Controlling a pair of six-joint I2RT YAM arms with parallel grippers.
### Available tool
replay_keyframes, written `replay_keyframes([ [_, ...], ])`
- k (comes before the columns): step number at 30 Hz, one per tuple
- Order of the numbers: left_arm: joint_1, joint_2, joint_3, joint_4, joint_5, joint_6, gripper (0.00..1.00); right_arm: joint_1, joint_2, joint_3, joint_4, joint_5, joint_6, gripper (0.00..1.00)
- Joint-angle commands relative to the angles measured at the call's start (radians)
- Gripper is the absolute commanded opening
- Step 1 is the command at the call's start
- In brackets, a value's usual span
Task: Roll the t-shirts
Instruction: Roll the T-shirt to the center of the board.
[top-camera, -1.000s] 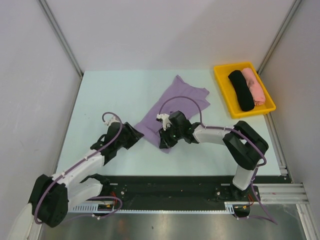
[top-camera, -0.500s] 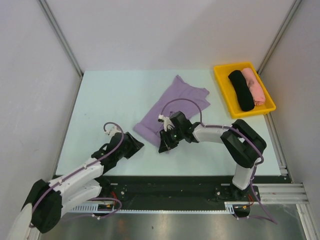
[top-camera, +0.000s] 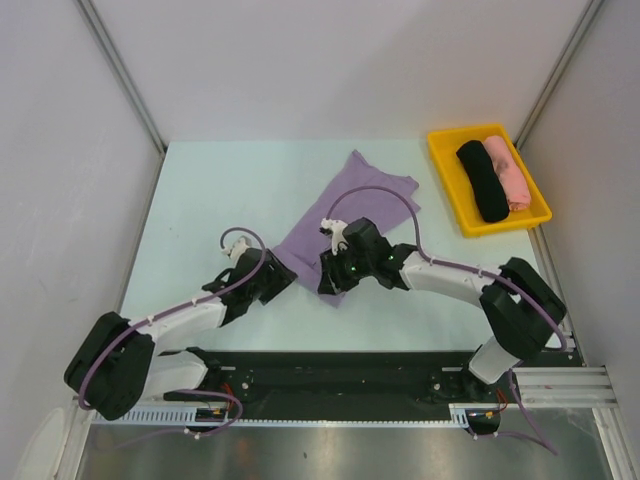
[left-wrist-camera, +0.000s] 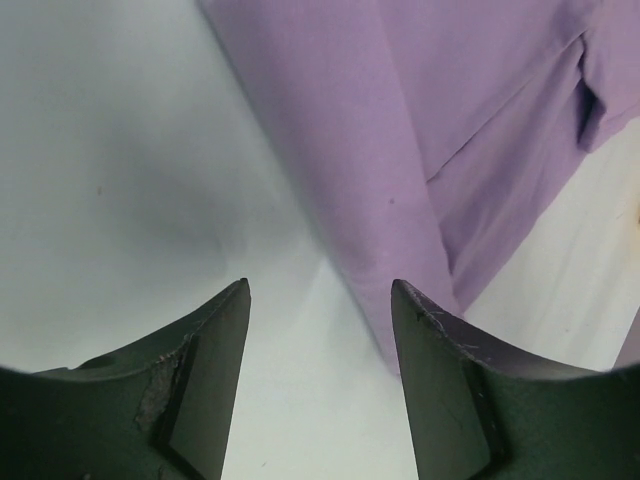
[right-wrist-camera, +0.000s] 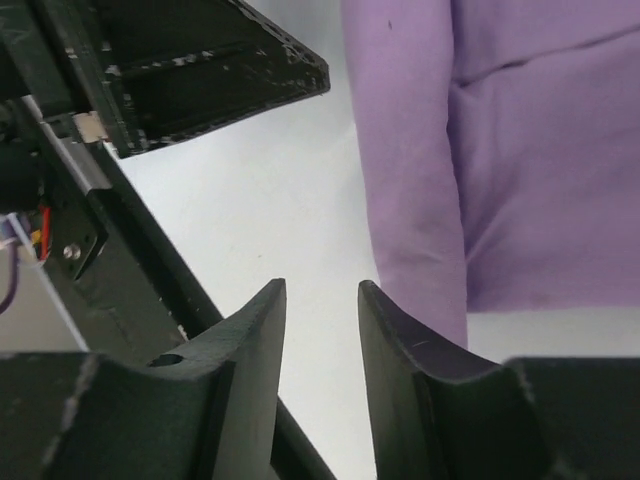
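Observation:
A lavender t-shirt (top-camera: 360, 200), folded into a long strip, lies slantwise on the pale table. Its near end lies between my two grippers. My left gripper (top-camera: 280, 275) is open and empty just left of the shirt's near end. In the left wrist view (left-wrist-camera: 320, 290) the cloth (left-wrist-camera: 420, 120) reaches down to its right finger. My right gripper (top-camera: 328, 283) is open a little and empty at the shirt's near end. In the right wrist view (right-wrist-camera: 322, 290) the shirt (right-wrist-camera: 480, 180) lies just right of its fingers. A black rolled t-shirt (top-camera: 483, 182) and a pink one (top-camera: 507, 172) lie in a tray.
The yellow tray (top-camera: 450, 187) stands at the back right, by the right wall. Grey walls close in the table on the left, back and right. The black rail of the arm bases (top-camera: 340, 370) runs along the near edge. The left gripper's body (right-wrist-camera: 200, 60) shows in the right wrist view.
My left gripper pulled back toward the near edge, then came forward and right to the shirt's near corner. My right arm's elbow swung right while its gripper stayed at the shirt's near end.

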Motion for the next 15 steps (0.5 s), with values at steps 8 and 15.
replay_keyframes([
  [8,0.158,-0.088,0.047,-0.093,0.009,0.026,0.64,0.246,0.027,0.106,-0.021,0.674,-0.197,0.48],
  [15,0.255,-0.125,0.050,-0.115,0.052,0.066,0.64,0.334,0.195,0.191,-0.001,0.877,-0.303,0.58],
])
